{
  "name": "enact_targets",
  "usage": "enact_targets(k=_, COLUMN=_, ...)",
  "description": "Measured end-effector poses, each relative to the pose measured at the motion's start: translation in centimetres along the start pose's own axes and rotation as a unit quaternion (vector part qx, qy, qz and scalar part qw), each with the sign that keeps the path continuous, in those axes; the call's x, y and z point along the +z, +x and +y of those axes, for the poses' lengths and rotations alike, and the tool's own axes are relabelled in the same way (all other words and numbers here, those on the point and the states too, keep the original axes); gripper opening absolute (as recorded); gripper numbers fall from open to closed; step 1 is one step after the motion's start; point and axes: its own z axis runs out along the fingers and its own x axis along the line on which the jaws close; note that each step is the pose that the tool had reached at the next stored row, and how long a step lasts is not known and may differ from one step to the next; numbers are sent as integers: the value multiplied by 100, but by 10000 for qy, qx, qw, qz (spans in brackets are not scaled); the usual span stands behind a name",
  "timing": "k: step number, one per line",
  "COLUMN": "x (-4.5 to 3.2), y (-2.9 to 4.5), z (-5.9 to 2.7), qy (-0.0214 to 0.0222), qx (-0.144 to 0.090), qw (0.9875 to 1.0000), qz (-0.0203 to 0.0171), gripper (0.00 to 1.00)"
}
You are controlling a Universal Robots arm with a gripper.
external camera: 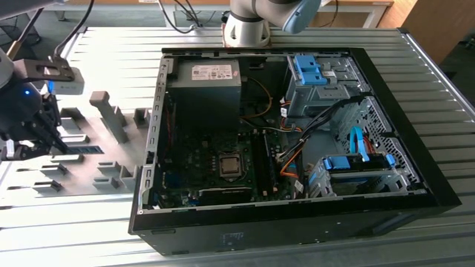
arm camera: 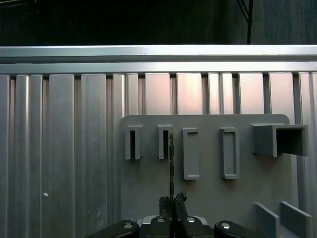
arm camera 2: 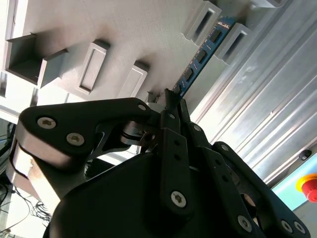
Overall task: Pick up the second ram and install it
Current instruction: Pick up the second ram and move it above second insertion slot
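Observation:
The second ram (arm camera 2: 200,57) is a thin blue-green board with black chips, and my gripper (arm camera 2: 172,99) is shut on its near end. Its far end lies between two grey fixture blocks (arm camera 2: 203,20). In the first wrist view the ram (arm camera: 171,163) shows edge-on, running from the gripper (arm camera: 172,202) toward the slotted blocks (arm camera: 164,141). In the exterior view the gripper (external camera: 55,146) is at the far left over the grey fixture plate (external camera: 104,167), with the ram (external camera: 83,149) sticking out toward the open computer case (external camera: 415,183).
Inside the case lie the motherboard (external camera: 215,161) with its memory slots (external camera: 260,161), a power supply (external camera: 204,83), blue drive cages (external camera: 349,167) and loose cables. The ribbed metal table (external camera: 74,233) carries the case. A red button (arm camera 2: 308,186) sits at the table's edge.

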Motion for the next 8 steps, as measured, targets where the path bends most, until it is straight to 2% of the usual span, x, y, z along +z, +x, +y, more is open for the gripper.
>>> enact_targets(k=8, x=-42, y=-2, z=1, qy=0, qx=0, qw=10000, qz=0, gripper=14)
